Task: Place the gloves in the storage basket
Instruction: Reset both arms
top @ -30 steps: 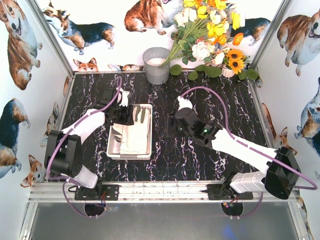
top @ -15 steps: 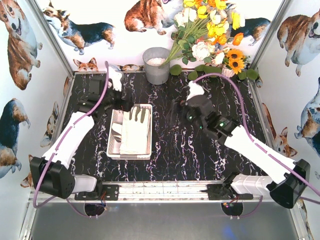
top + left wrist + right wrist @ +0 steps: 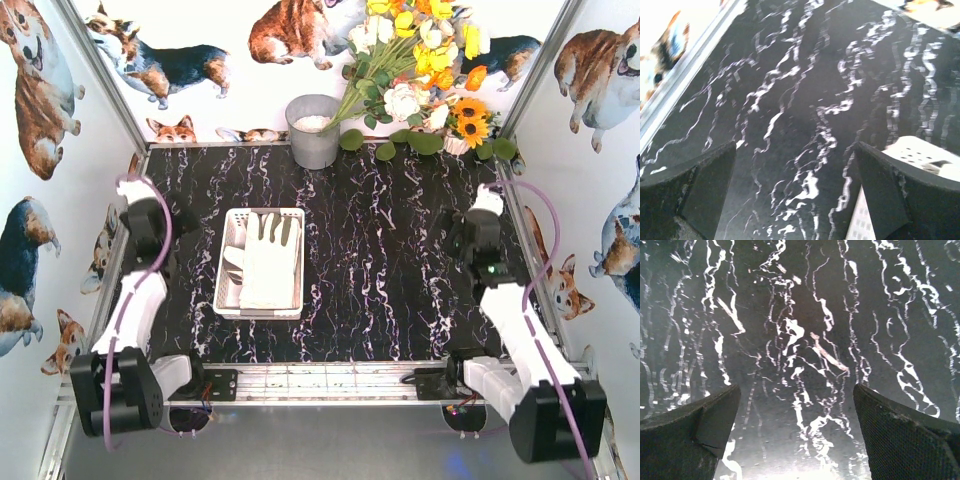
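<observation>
The gloves [image 3: 268,262] lie inside the storage basket [image 3: 258,314], left of frame centre; the left gripper [image 3: 795,172] at the left edge and right gripper [image 3: 795,407] at the right edge gape wide, empty

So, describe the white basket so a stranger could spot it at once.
On the black marble-patterned table, left of centre, sits the white slotted plastic basket holding cream-white fabric gloves. Unlike the round grey metal bucket behind it, it is low and rectangular.

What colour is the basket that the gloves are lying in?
The basket is plain white, with slotted sides; the overhead view shows it best.
</observation>
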